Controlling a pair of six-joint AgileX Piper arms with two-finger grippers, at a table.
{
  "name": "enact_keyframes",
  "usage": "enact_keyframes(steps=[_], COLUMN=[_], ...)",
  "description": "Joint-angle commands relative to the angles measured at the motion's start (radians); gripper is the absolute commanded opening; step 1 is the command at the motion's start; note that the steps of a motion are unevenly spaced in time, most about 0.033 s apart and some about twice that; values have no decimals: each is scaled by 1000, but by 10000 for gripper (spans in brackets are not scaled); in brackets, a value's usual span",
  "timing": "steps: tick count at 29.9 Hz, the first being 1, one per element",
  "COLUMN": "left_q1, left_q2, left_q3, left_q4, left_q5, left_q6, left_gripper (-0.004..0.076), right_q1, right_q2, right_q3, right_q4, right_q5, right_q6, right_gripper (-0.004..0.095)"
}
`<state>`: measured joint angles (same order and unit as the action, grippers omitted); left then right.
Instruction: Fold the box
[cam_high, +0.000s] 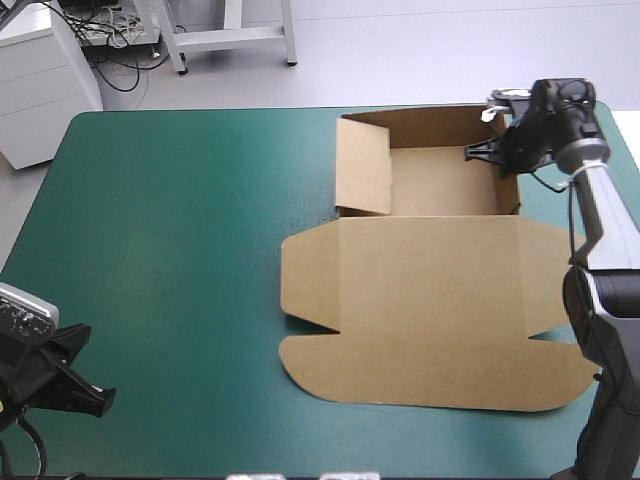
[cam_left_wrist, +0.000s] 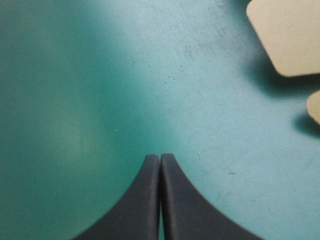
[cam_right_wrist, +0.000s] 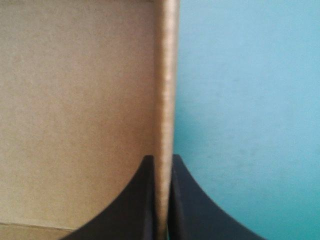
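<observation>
FOLDING IN PROGRESS: My right gripper (cam_high: 499, 152) pinches the right side wall (cam_right_wrist: 166, 75) of the brown box (cam_high: 430, 300) at the far-right part of the teal-green table cover (cam_high: 180, 250). The black fingers are all but shut w/ the upright board between them, one inside the tray, one outside. The box stands as an open tray, far & right walls raised, left side panel (cam_high: 363, 165) leaning in over the tray floor. Its lid (cam_high: 430, 270) lies flat toward the near edge, rounded flaps spread to both sides. My left gripper (cam_left_wrist: 160, 156) hangs over bare cover by the near-left corner, well apart from the box, fingers pressed together into one point, nothing between them. Two rounded flap corners (cam_left_wrist: 287, 35) show ahead of it, off to one side.
</observation>
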<state>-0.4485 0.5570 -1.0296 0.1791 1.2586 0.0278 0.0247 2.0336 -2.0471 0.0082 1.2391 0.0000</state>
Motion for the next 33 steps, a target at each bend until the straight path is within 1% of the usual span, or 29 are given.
enact_keyframes(steps=[1, 5, 11, 15, 20, 21, 23, 25, 31, 32, 33], left_q1=[-3, -3, -3, -3, -3, -3, -3, -3, -3, -3, -3], left_q2=[7, 7, 7, 7, 7, 7, 7, 7, 7, 7, 7], left_q3=[-23, -23, -23, -23, -23, -23, -23, -23, -23, -23, -23], left_q4=[34, 34, 34, 34, 34, 34, 34, 34, 11, 8, 4], left_q5=[34, 31, 33, 33, 33, 33, 33, 36, 38, 38, 38], left_q6=[-1, -1, -1, -1, -1, -1, -1, -1, -1, -1, -1], left_gripper=[-32, -32, -32, -32, -32, -32, -32, -32, -32, -32, -32], right_q1=[-123, -263, -429, -485, -492, -492, -492, -492, -499, -502, -502], right_q2=[-81, -81, -81, -81, -81, -81, -81, -81, -81, -81, -83], right_q3=[-36, -36, -36, -36, -36, -36, -36, -36, -36, -36, -36], right_q4=[-3, -3, 30, 52, 37, 37, 35, 25, 34, 49, 49], right_q5=[8, 8, 7, 7, 7, 7, 7, 7, 7, 7, 7], right_q6=[0, 17, 17, 17, 12, 10, 8, 6, 13, 13, 13], right_gripper=[-23, -23, -23, -23, -19, -4, 70, 180, 645, 697, 729])
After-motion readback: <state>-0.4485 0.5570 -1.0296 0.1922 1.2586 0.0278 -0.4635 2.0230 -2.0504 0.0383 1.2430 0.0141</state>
